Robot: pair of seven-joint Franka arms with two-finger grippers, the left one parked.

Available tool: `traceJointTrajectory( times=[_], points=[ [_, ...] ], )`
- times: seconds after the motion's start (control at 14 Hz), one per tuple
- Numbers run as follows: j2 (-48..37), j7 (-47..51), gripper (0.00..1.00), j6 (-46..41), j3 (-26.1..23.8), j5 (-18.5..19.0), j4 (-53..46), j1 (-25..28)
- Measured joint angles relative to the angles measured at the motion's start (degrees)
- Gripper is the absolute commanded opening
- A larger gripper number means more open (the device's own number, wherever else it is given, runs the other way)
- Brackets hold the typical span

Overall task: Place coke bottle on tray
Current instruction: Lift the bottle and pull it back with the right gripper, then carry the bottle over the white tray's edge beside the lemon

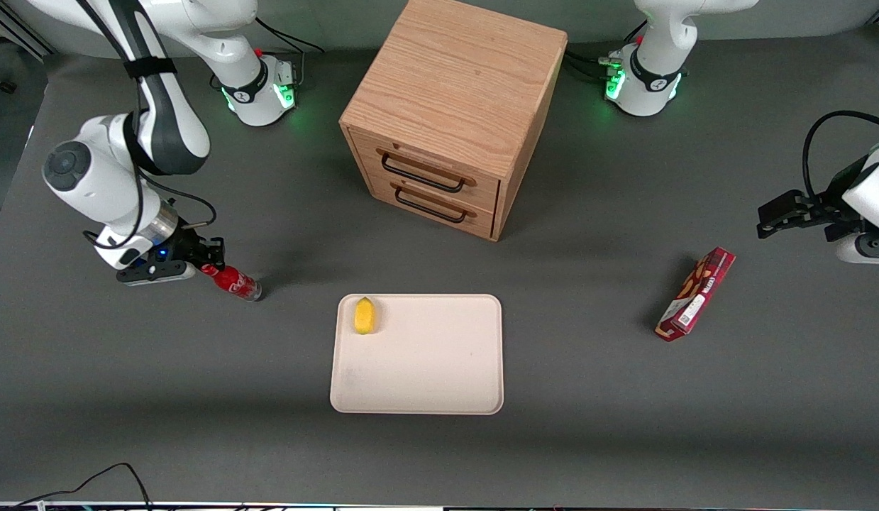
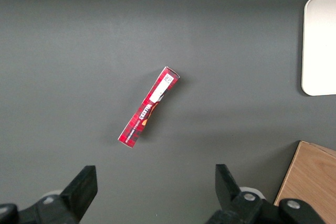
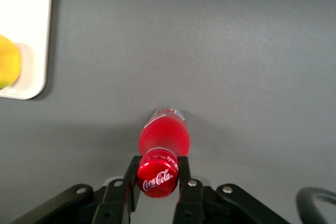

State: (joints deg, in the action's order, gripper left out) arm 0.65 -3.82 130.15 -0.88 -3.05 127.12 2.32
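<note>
The working right arm (image 1: 120, 142) has glossy white rounded shells with dark grey to black joint sections. A round grey cap closes one large joint housing. A black strap wraps the upper link, and black cables run along the arm down toward the wrist. A metallic silver ring sits at the wrist flange; a small blue light shows just below it. The base (image 1: 258, 89) is white, carries a black band, a small red dot and green glowing indicators, with black cables plugged in. The gripper (image 1: 206, 268) is black throughout; in the wrist view its fingers (image 3: 184, 174) are flat black bars, and silver screw heads dot the body.
</note>
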Motion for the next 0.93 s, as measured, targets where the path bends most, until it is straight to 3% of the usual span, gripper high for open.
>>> traceJointTrajectory(
  times=[0.29, 0.5, 0.64, 0.93],
  points=[
    [-0.8, 0.0, 0.0, -27.6, 0.0, 0.4, -22.3, -0.1],
    [4.0, 0.0, 0.0, -43.9, 0.1, 1.2, -41.2, -0.1],
    [9.2, 1.4, 0.0, -49.6, 0.0, 2.6, -50.9, 0.2],
    [20.8, 10.6, 0.0, -49.9, -0.3, 4.3, -60.8, 5.9]
  ],
)
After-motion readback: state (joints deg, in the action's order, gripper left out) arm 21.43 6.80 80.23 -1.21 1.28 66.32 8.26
